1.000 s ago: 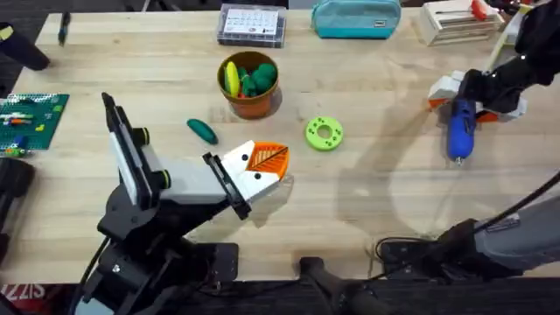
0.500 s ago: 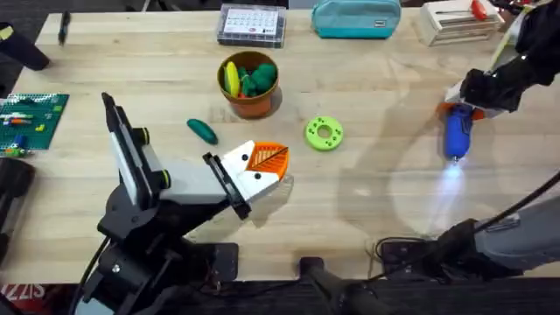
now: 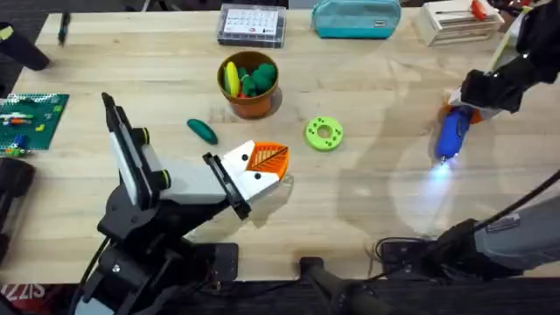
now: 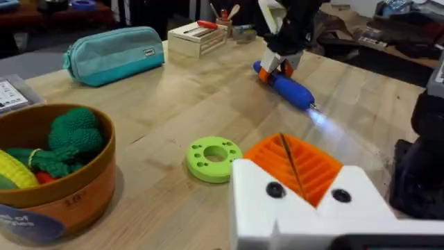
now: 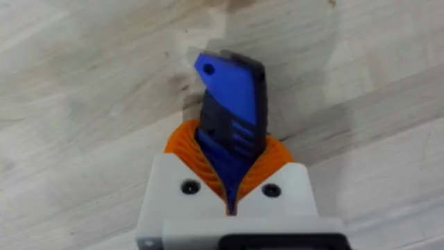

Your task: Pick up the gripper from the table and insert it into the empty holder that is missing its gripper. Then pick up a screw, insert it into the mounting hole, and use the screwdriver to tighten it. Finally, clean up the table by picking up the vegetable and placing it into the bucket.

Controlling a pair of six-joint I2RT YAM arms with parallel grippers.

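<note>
My right gripper is shut on the blue screwdriver at the table's right side. The screwdriver slants down toward the table with its tip light on. The right wrist view shows the screwdriver clamped between the orange pads of the right gripper. My left gripper, white with orange pads, hovers over the table's middle with its pads together and nothing visible between them. The dark green vegetable lies left of it. The orange-brown bucket behind it holds corn and leafy toys. The holder and screw are out of view.
A green disc with holes lies right of the bucket. Along the back edge stand a clear parts box, a teal pouch and a wooden box. A green brick board sits at the far left.
The screwdriver's tip light has come on. My right gripper has tilted the screwdriver so that its tip swings left. The left arm has not moved.
</note>
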